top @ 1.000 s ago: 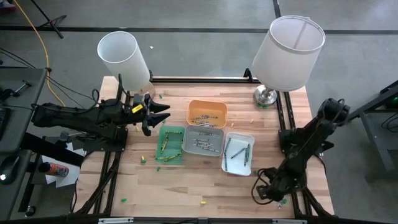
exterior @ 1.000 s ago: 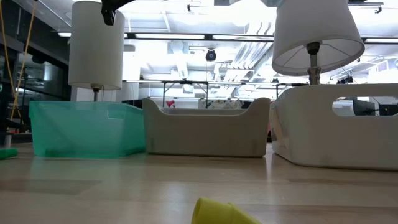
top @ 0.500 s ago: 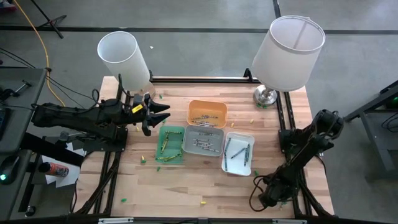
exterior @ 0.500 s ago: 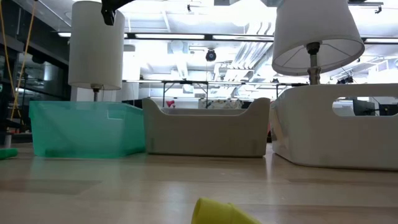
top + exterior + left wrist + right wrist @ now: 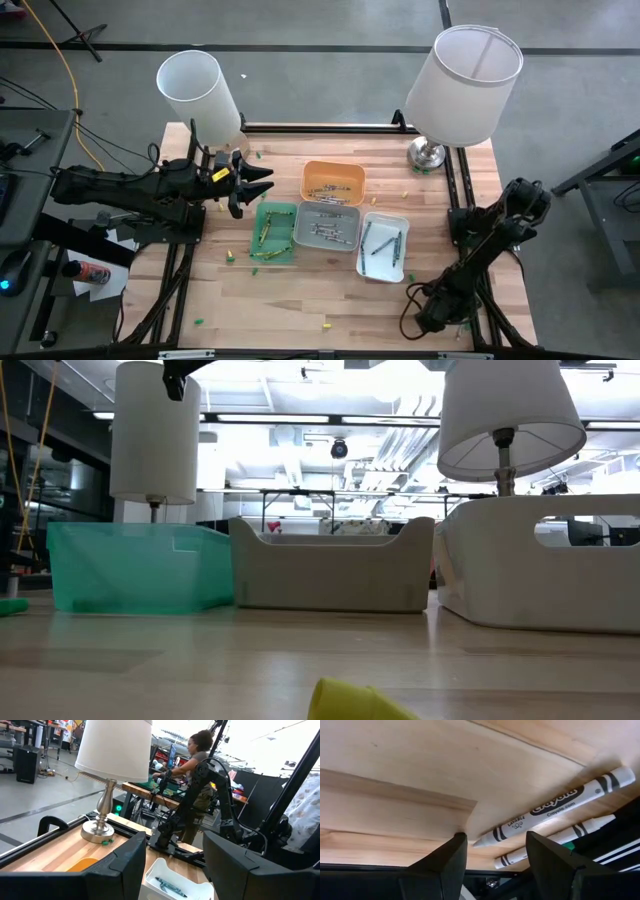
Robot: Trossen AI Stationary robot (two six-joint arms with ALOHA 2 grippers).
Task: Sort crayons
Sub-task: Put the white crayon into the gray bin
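We are sorting crayons into four small trays in the middle of the wooden table [image 5: 330,290]. The green tray [image 5: 274,232] holds green crayons, the orange tray [image 5: 334,180] at 12 o'clock holds pale ones, the grey tray [image 5: 327,226] has pale ones and the white tray [image 5: 384,245] at 3 o'clock has dark teal ones [image 5: 170,887].

A few loose crayons still lie out: a yellow crayon [image 5: 324,325] at 6 o'clock, with small green bits around the edges.

Our right gripper [image 5: 495,865] is low at the table's 5 o'clock corner. Its fingers are spread and hold nothing. Two white crayons [image 5: 555,812] lie side by side on the wood just ahead of it, near the table's edge.

Our left gripper [image 5: 245,185] waits above the table at 9 o'clock, near the green tray, fingers spread and empty.

We think the step now is picking up a white crayon. Next, the right gripper must slide forward so one crayon sits between its fingers, then pinch. The two lie close together, so it could bump the other one off.
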